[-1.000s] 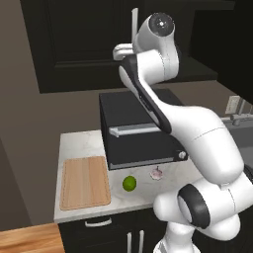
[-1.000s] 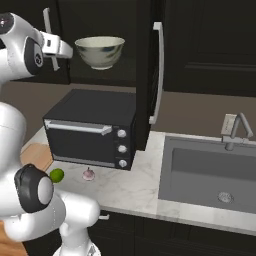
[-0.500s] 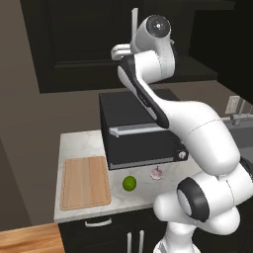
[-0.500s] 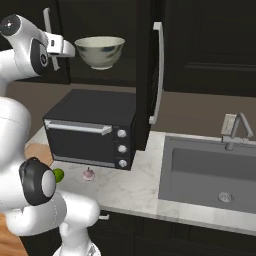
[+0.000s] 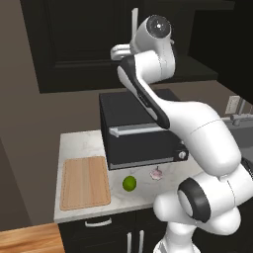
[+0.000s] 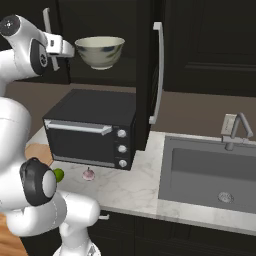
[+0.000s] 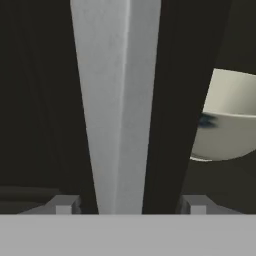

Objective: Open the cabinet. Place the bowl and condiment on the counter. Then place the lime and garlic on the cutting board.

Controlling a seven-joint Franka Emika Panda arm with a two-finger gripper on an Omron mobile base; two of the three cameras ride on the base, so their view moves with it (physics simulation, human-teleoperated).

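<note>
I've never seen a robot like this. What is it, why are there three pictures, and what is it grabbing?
It is a white robot arm in a pretend kitchen. Two pictures come from cameras behind it, left and right. The third looks out from its hand. On the white marble counter lie a wooden cutting board, a small green lime, a pinkish garlic bulb and a black oven. Its pincer has its two tips around the long silver handle of the black cabinet door. A cream bowl waits inside.
</note>
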